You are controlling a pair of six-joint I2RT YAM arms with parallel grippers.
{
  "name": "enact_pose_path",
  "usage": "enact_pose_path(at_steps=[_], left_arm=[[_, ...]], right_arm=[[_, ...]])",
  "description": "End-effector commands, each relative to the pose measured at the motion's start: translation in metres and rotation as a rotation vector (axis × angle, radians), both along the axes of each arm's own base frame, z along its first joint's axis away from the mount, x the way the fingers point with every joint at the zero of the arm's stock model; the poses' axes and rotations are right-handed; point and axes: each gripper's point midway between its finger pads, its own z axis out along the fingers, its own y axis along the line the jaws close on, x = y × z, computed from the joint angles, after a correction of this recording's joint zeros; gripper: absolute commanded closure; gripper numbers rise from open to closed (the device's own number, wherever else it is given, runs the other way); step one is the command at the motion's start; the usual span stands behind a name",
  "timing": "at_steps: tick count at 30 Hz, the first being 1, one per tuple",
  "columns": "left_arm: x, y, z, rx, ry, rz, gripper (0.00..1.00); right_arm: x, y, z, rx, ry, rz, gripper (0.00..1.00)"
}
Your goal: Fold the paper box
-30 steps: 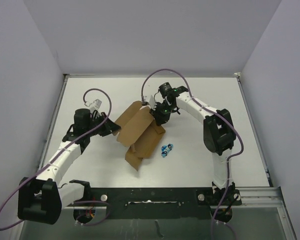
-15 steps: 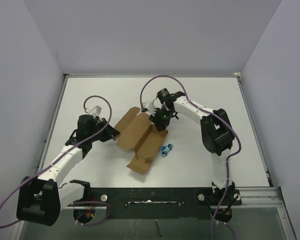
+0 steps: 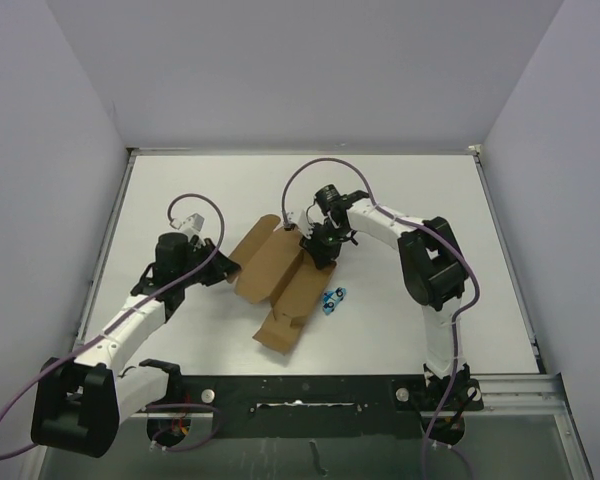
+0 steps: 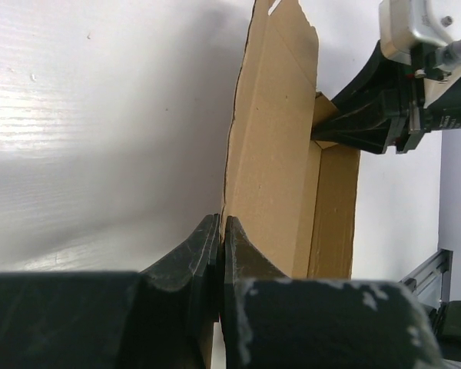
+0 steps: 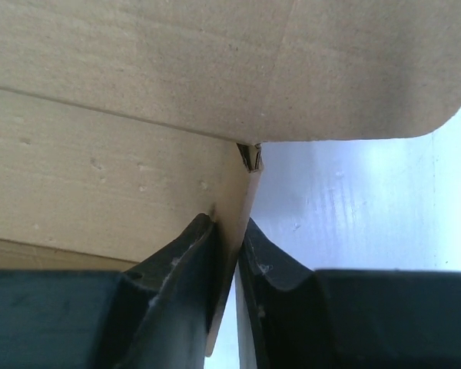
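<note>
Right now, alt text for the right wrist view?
The right pincer, two dark fingers, flanks the thin edge of a brown cardboard paper box whose panels fill the upper frame. White table shows at right.

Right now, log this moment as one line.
left tool shut on paper box edge | right tool astride a box wall, grip unclear | box partly folded, lying open | small blue object beside box

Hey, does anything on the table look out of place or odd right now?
One thing: a small blue object lies on the table close beside the right edge of the box. It looks like a stray with no part in the folding. The box itself lies diagonally, half folded, with no tears that show.
</note>
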Motion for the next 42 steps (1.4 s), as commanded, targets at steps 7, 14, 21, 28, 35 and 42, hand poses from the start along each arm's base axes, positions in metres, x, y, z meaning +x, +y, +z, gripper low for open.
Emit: enact_pose_path(at_steps=[7, 14, 21, 28, 35, 42], left_arm=[[0.012, -0.005, 0.028, 0.006, -0.166, -0.013, 1.0], [0.013, -0.01, 0.032, -0.001, -0.212, -0.036, 1.0], [0.013, -0.012, 0.032, 0.008, -0.229, -0.05, 1.0], [0.014, -0.016, 0.034, 0.006, -0.242, -0.07, 1.0], [0.013, -0.021, 0.034, 0.002, -0.247, -0.093, 1.0], [0.013, -0.024, 0.035, 0.0, -0.254, -0.104, 1.0]], right_arm=[[0.031, -0.028, -0.009, -0.213, -0.273, -0.067, 1.0], [0.013, -0.013, 0.0, -0.07, -0.136, -0.04, 0.78], [0.015, -0.005, 0.029, 0.06, -0.131, -0.054, 0.68], [0.024, 0.002, 0.03, 0.102, -0.181, -0.078, 0.63], [0.034, 0.006, 0.011, 0.061, -0.214, -0.091, 0.65], [0.044, -0.003, 0.001, 0.003, -0.268, -0.114, 1.0]])
